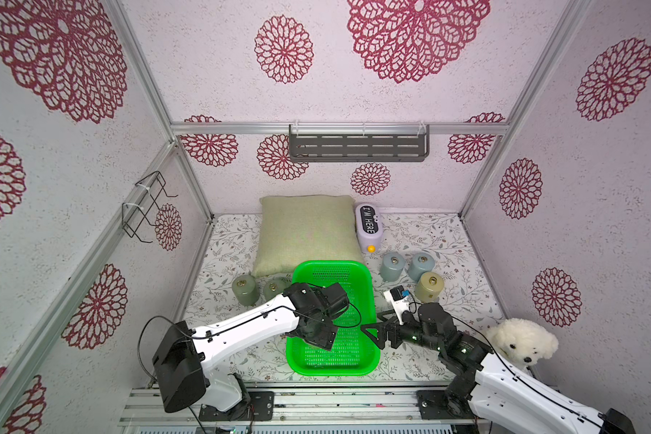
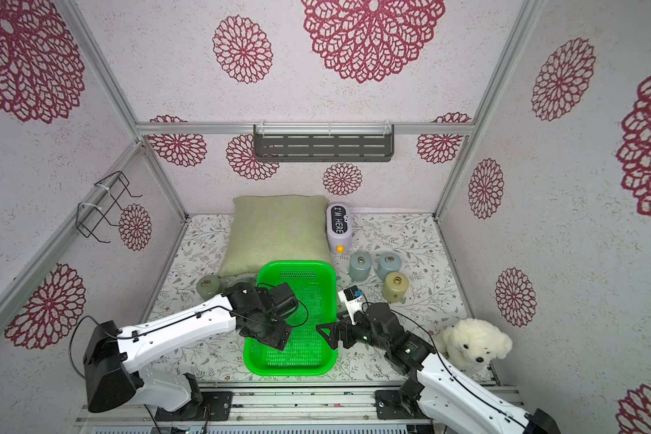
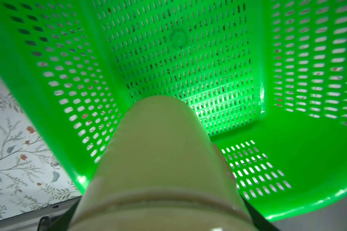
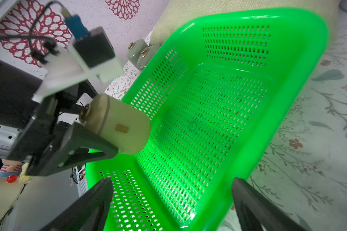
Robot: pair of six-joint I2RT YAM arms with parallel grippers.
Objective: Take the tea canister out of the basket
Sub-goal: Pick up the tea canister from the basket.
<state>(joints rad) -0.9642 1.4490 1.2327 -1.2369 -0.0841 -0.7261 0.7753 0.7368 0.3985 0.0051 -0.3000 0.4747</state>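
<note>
Round your bright green perforated plastic basket (image 1: pixel 329 263) stand two grey-green lidded canisters (image 1: pixel 245 289) at its left, three more jars (image 1: pixel 421 265) at its right and an olive woven cushion (image 1: pixel 307 233) behind it. Your left gripper (image 4: pixel 112 138) clamps the smooth cream cylindrical tea canister (image 4: pixel 118 126), upright over the basket's left side; your right gripper (image 1: pixel 371 334) hangs empty, jaws spread wide, at the basket's right rim

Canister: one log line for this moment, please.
left gripper: shut on canister | canister: upright, over basket | right gripper: open, empty | step: canister not yet out
</note>
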